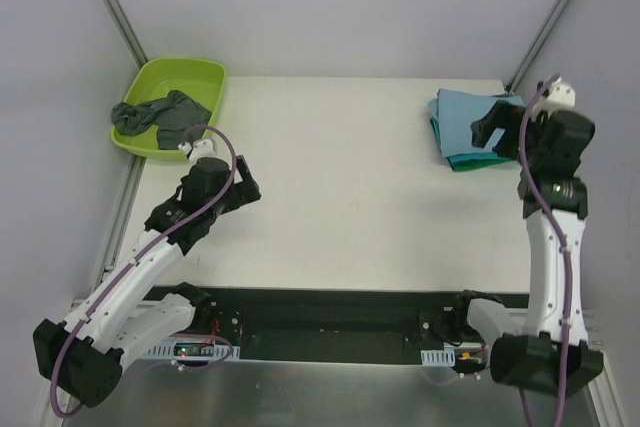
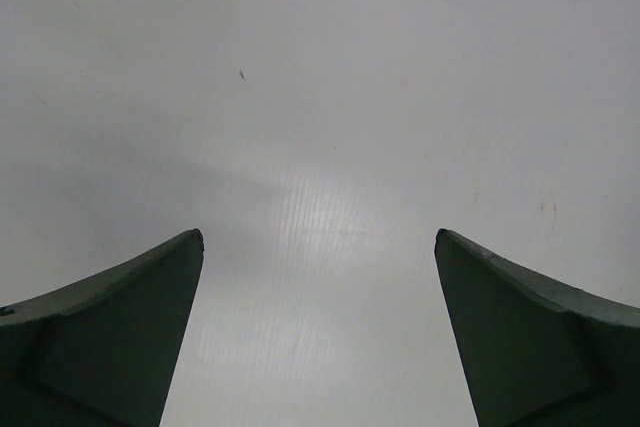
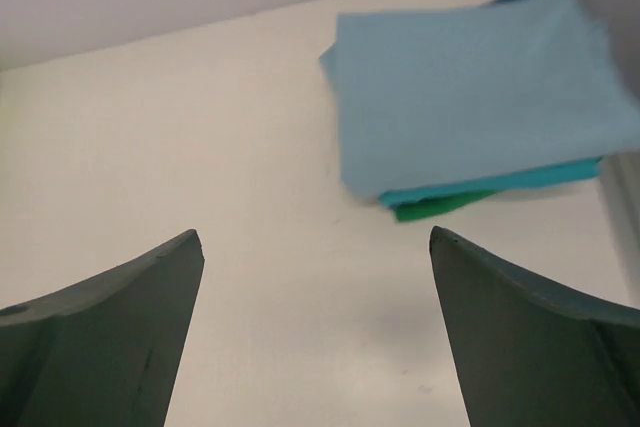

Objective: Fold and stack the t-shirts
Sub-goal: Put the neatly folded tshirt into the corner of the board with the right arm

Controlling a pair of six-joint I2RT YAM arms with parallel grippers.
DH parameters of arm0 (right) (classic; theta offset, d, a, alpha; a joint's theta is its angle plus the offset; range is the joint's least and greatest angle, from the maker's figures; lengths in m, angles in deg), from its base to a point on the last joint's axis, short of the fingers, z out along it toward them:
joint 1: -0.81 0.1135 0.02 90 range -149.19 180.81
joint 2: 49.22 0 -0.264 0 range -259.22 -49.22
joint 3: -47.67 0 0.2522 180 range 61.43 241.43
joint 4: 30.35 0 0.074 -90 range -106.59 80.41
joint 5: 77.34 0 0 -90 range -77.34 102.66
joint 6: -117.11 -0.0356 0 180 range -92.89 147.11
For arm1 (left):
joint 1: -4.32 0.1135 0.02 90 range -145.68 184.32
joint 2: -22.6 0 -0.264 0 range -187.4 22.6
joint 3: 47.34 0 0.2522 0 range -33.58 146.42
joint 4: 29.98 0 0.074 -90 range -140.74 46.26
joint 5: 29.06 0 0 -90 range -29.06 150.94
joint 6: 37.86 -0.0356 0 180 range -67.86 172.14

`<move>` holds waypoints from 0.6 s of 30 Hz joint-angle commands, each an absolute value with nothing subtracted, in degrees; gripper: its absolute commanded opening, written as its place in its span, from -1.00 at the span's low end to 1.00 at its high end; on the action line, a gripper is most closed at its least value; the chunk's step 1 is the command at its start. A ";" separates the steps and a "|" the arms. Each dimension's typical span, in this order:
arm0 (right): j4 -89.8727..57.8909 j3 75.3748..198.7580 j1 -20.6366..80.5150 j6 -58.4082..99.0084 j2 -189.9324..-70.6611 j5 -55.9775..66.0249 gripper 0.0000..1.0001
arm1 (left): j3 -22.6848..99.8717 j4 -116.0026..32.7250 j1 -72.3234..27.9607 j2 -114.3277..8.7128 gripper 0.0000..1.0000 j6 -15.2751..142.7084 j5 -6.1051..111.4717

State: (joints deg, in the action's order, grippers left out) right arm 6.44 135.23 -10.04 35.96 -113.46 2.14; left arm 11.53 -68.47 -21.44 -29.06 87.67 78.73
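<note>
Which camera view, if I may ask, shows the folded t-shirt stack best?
Right wrist: the folded stack is unobstructed, blue, teal and green layers distinct. Top external has the right arm partly covering it; left wrist misses it.

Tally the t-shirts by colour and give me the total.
light blue t-shirt: 1, top of the folded stack
teal t-shirt: 1, under it
green t-shirt: 1, at the bottom
dark grey t-shirt: 1, crumpled in the lime-green tub
Total: 4
</note>
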 commanded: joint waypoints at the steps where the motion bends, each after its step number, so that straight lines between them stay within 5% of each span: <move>1: -5.23 112.63 -9.56 25.46 -102.07 -10.71 0.93 | 7.21 -69.76 -20.91 -24.43 0.98 89.22 76.24; 10: -14.90 81.58 -9.56 19.83 -80.35 -11.07 0.93 | -1.14 -69.23 -20.91 -15.47 0.98 92.65 79.40; 18: -16.32 76.20 -9.65 19.29 -72.15 -7.55 0.93 | -5.62 -69.06 -20.91 -8.96 0.98 94.59 80.98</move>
